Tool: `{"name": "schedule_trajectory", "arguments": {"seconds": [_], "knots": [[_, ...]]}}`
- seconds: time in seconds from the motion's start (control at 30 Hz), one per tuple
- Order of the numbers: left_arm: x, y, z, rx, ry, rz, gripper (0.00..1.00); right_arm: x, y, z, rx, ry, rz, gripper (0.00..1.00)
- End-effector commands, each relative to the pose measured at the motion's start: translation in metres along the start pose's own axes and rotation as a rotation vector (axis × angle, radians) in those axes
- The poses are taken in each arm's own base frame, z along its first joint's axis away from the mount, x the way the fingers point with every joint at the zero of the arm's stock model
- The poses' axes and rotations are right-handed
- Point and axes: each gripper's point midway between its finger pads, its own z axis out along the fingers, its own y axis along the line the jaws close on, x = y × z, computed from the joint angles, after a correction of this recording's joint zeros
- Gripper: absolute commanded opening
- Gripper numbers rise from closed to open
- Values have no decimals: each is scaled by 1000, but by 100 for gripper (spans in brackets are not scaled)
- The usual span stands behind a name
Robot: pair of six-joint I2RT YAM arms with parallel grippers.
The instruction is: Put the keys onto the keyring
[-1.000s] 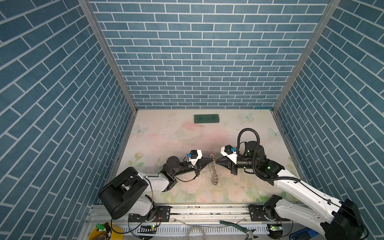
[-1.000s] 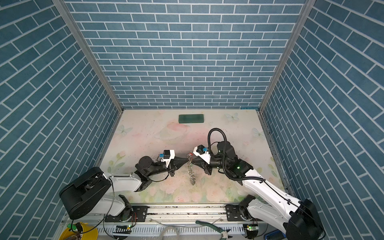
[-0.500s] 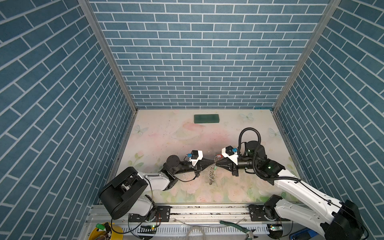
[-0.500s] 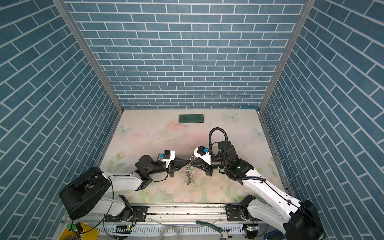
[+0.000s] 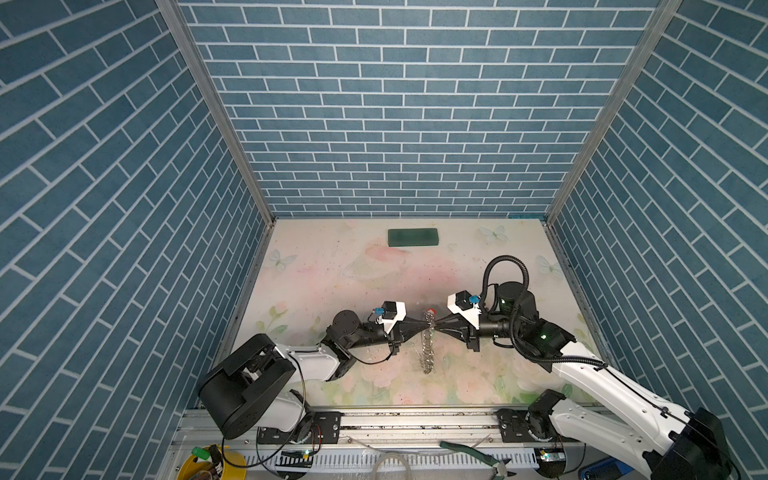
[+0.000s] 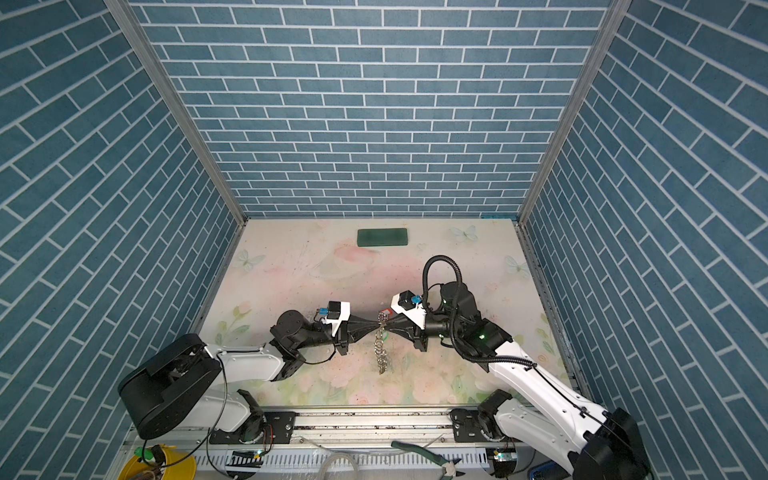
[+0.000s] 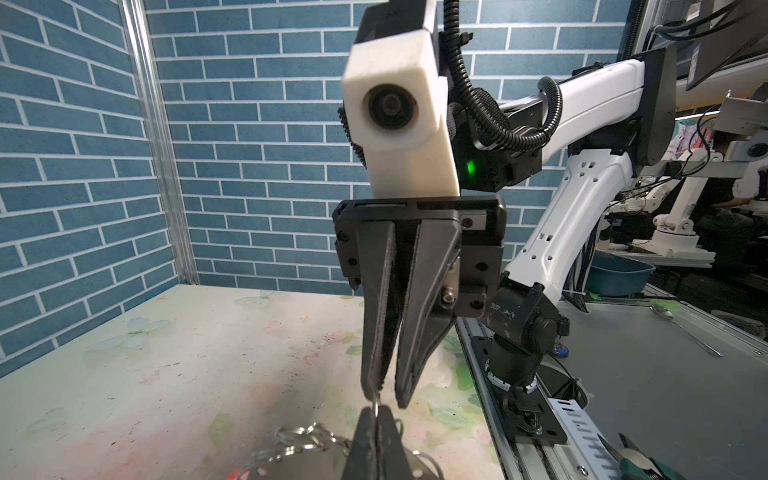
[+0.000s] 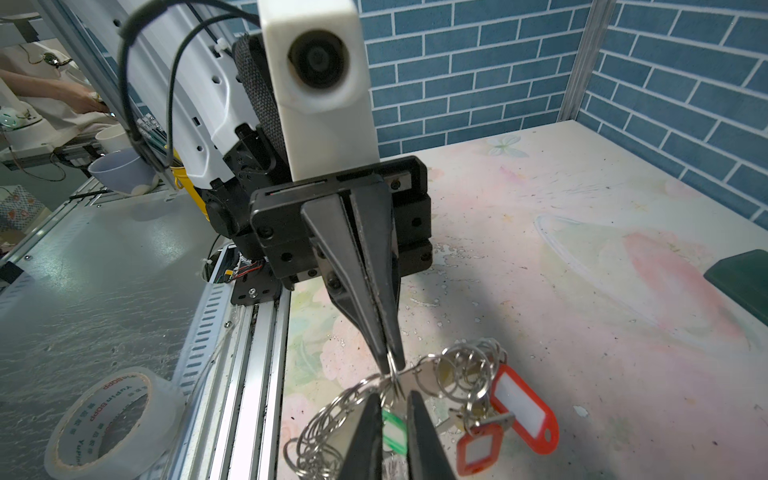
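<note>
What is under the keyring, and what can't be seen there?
Floral tabletop shows beneath the keyring, with two red tags at its rings. A green tag shows partly; the right gripper's fingers cover the rest.

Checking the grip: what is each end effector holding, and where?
Left end effector pinches one small split ring on the keyring's fringe. Right end effector: jaws slightly apart, apparently gripping nothing.

Through my right wrist camera, one thing reads: a roll of clear tape (image 8: 120, 381) with red lettering round its inner core, "BOPP" and what looks like "YuPin". A pale stamp on a black arm joint (image 7: 505, 309) is too small to read.
</note>
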Motion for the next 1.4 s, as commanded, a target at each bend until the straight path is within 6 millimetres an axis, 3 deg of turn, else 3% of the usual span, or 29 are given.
{"name": "schedule_trajectory", "arguments": {"seconds": [0.0, 0.33, 0.87, 1.0, 1.17, 1.37], "knots": [[-22, -4, 2, 30, -60, 56, 0, 0, 4, 2, -34, -5, -16, 13], [-23, -10, 5, 79, -57, 36, 0, -1, 6, 2, -47, -15, -30, 6], [-24, -16, 12, 130, -52, 4, 0, -4, 12, 4, -89, -39, -63, 8], [-23, -15, 12, 121, -50, 6, 0, -4, 10, 3, -76, -23, -61, 0], [-15, -3, 2, 56, -36, 1, 6, -4, 8, -1, -46, 74, -16, 0], [2, 14, -14, -28, 63, 5, 17, 17, 11, 1, -17, 320, 18, 0]]}}
